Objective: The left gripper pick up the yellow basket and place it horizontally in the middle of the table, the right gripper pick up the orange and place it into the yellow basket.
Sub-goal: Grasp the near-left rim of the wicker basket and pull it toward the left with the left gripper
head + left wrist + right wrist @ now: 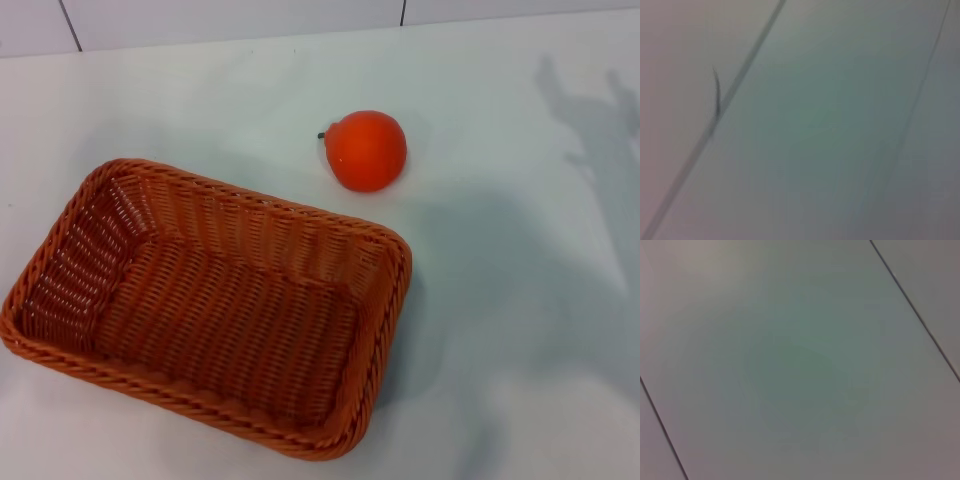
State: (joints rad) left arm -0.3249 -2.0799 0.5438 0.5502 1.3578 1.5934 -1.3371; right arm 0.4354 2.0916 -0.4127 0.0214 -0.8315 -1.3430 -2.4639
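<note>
A white matte worktop [520,330] fills the head view, with soft grey shadows across its right side. The basket [205,300] sits on the left, open side up, set at a slant, with nothing inside. The orange [367,150] rests on the worktop beyond the basket's far right corner, apart from it. Along the far edge runs a pale panelled wall [230,20] with dark seams. Neither gripper is in view; both wrist views show only pale panels crossed by thin seams.
</note>
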